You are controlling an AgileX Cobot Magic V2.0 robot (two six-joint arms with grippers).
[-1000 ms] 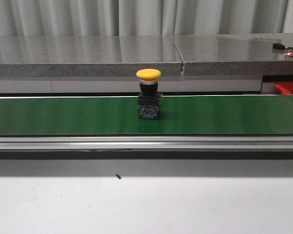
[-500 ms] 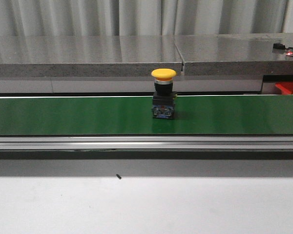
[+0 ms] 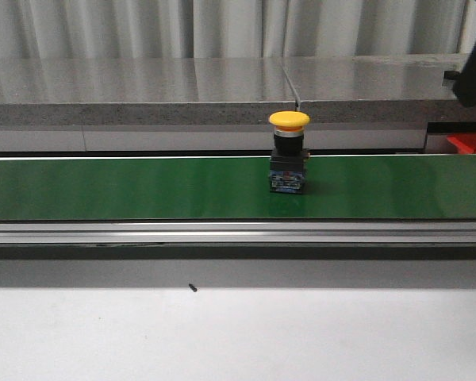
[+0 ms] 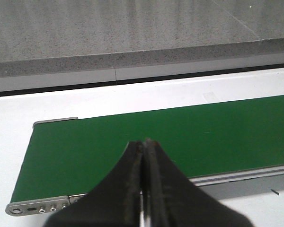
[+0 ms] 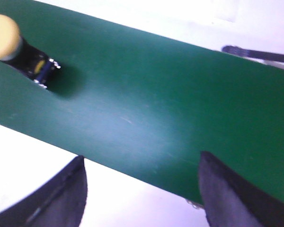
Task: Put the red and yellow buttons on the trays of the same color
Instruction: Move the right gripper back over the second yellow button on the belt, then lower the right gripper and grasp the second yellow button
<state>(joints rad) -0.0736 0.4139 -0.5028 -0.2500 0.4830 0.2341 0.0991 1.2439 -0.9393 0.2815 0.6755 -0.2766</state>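
Upright, yellow button (image 3: 289,152) on green belt (image 3: 143,186)

Black, tapered claw fingers (image 4: 132,189)

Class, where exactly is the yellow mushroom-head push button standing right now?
In the front view, the yellow mushroom-head push button stands upright on the green conveyor belt, slightly right of centre, about midway across the belt's width, in front of the grey stone ledge.

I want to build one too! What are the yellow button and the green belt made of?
The yellow button looks like smooth plastic: an even, slightly shiny cap on a black body. The green belt seems to be matte rubber or PVC, flat with a soft sheen. Its rail looks like brushed metal, grey and streaky.
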